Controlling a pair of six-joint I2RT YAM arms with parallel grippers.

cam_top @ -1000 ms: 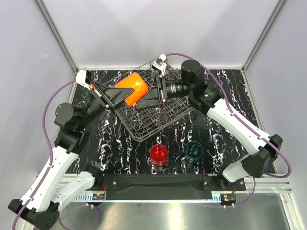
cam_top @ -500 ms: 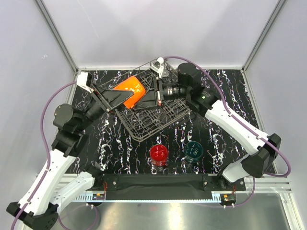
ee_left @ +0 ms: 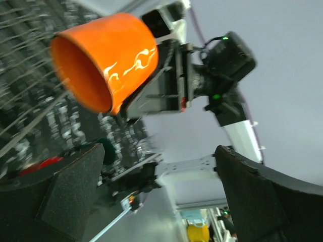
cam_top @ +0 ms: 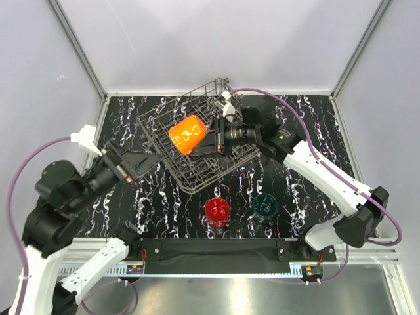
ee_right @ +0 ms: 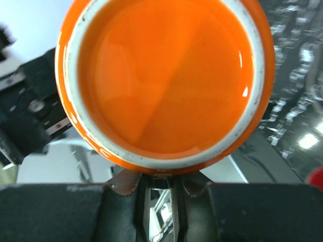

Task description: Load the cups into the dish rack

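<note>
The orange cup hangs on its side over the dish rack, its mouth turned toward the left arm. My right gripper is shut on the cup's handle, pinching it between its fingers. My left gripper stands wide open to the left of the rack, apart from the cup, with nothing between its pads. The red cup and the dark teal cup stand upright on the table in front of the rack.
The wire rack sits at an angle in the middle of the black marbled table. White walls and metal frame posts close in the back and sides. The right arm reaches across the table's right half.
My left gripper opened, let go of the orange cup and drew back to the lower left. My right gripper closed on the cup and now holds it alone over the rack.
</note>
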